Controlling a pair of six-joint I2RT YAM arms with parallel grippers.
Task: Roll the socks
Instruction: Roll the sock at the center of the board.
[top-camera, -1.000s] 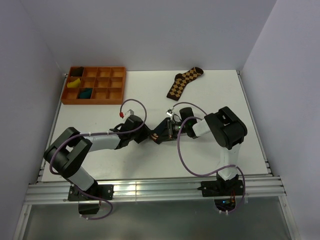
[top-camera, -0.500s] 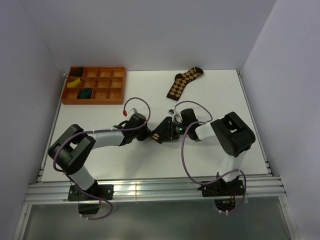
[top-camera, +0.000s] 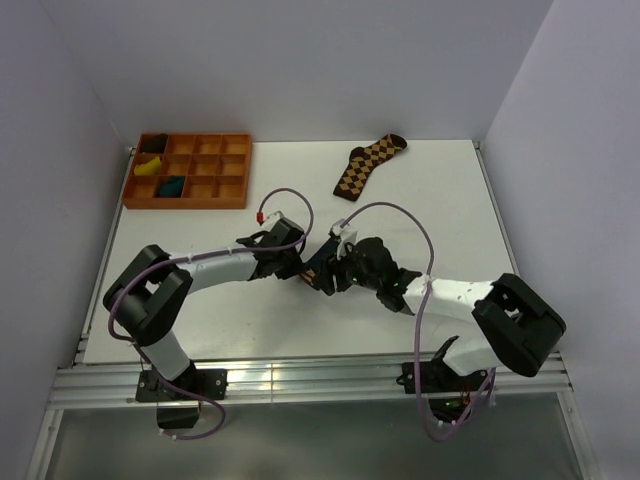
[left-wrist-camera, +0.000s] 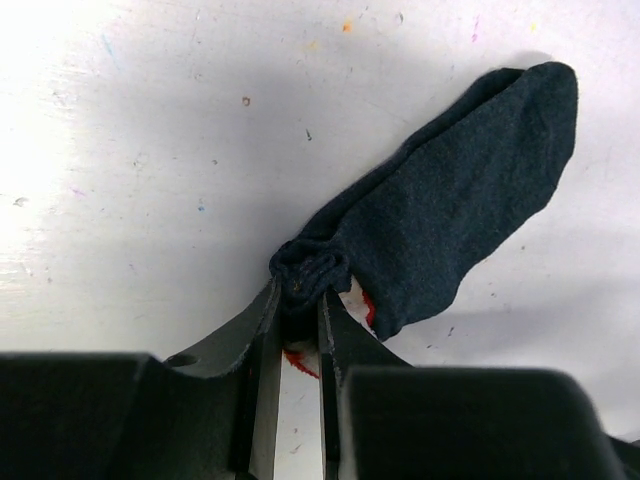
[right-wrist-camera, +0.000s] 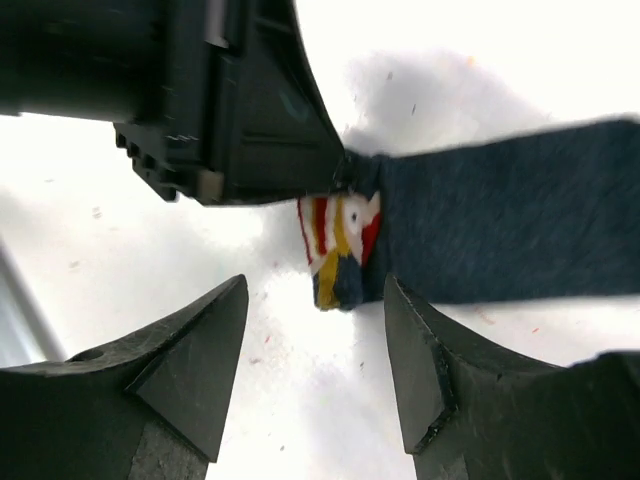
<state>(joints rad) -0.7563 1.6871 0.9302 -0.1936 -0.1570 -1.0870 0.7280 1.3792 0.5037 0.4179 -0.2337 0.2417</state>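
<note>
Dark knit sock (left-wrist-camera: 460, 190) lies flat on the white table (left-wrist-camera: 130, 150), its bunched end pinched in the left gripper (left-wrist-camera: 300, 300). The right wrist view shows the patch (right-wrist-camera: 340, 240) in stripes, ahead of the parted fingers of the right gripper (right-wrist-camera: 315, 295).

light: bright, even | glare: table (left-wrist-camera: 40, 100) blown white in both wrist views | shadows: soft, grey | blur: sock (right-wrist-camera: 500, 220) smeary, right wrist view
</note>
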